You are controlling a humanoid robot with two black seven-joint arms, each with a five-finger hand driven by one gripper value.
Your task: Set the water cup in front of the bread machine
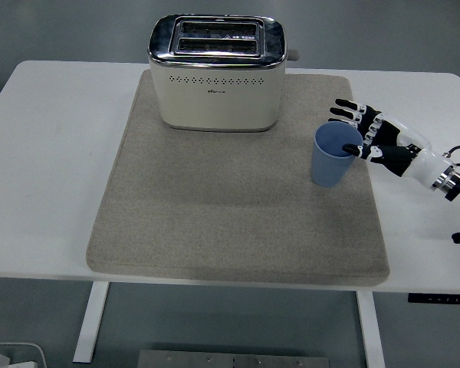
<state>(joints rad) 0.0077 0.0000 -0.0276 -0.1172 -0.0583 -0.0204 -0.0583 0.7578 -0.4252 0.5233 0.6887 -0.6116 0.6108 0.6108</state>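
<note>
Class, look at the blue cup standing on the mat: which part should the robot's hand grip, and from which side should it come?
Grip the side wall of the cup near mid-height, coming from the right, where the right hand already is. The cup stands upright and has no handle, so wrapping the fingers around it probably suits best.

A white table (46, 169) with rounded far corners fills most of the view, and a grey-beige mat (238, 215) covers its middle out to the near edge. Two white legs (90, 322) stand under the near edge, left and right, on a grey floor (230, 322). A white object (11, 356) lies on the floor at near left, and the grey floor continues behind the far edge.
</note>
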